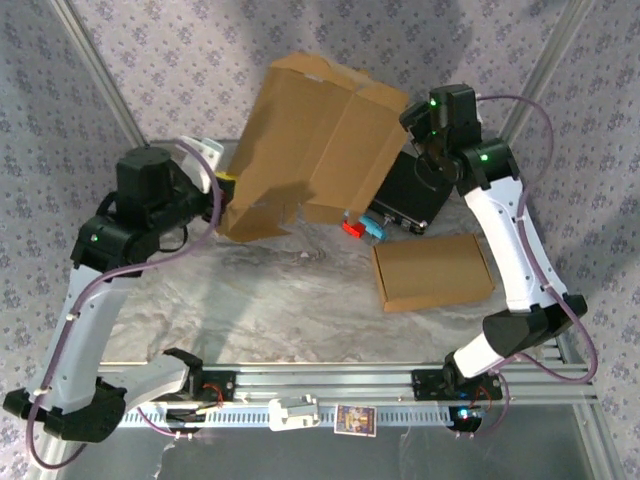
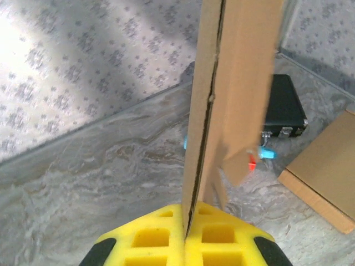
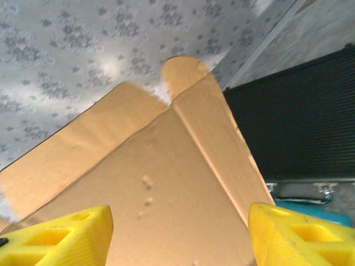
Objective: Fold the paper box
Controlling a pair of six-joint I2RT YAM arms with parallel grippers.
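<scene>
Paper box [image 1: 315, 140], plain brown, in left end effector [image 2: 186, 233]; rail card [image 1: 355, 420] unreadable

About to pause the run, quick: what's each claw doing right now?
Left claw: closed, pinching the edge of the cardboard box.
Right claw: open, holding nothing; the box lies just ahead of it.

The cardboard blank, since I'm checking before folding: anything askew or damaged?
The cardboard blank hangs tilted in mid-air, pinched at its lower left edge by the left gripper; the right gripper is open, not gripping it. A few small dents mark its face.
</scene>
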